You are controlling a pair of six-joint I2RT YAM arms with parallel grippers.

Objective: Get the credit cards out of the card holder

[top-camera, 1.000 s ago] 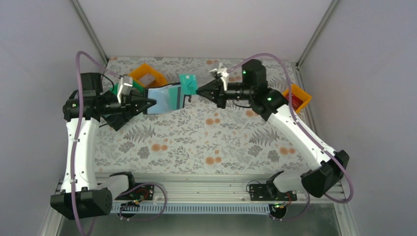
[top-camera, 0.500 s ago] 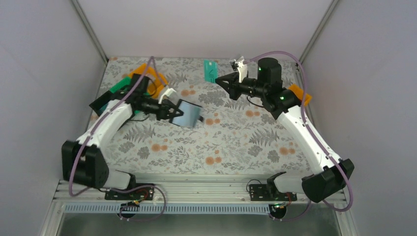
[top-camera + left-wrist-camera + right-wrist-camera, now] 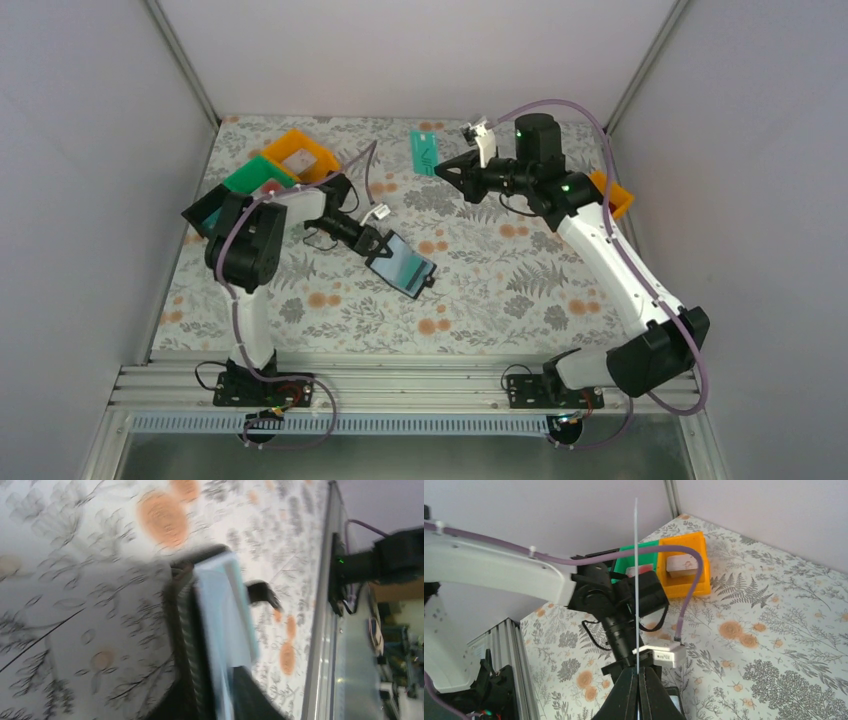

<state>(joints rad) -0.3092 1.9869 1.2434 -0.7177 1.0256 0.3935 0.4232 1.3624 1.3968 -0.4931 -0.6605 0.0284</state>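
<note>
Far left, at the back corner of the table (image 3: 480,290): black bin (image 3: 200,212), green bin (image 3: 248,178) and orange bin (image 3: 300,150), side by side. Left gripper (image 3: 383,251): jaws opening to let go of one edge of the card holder (image 3: 407,267), which juts open just right of the fingertips at mid-table. Teal credit card (image 3: 425,152): clear of the holder, pinched in the closed right gripper (image 3: 447,170), lying just left of its fingertips. Far right: second orange bin (image 3: 612,192).
</note>
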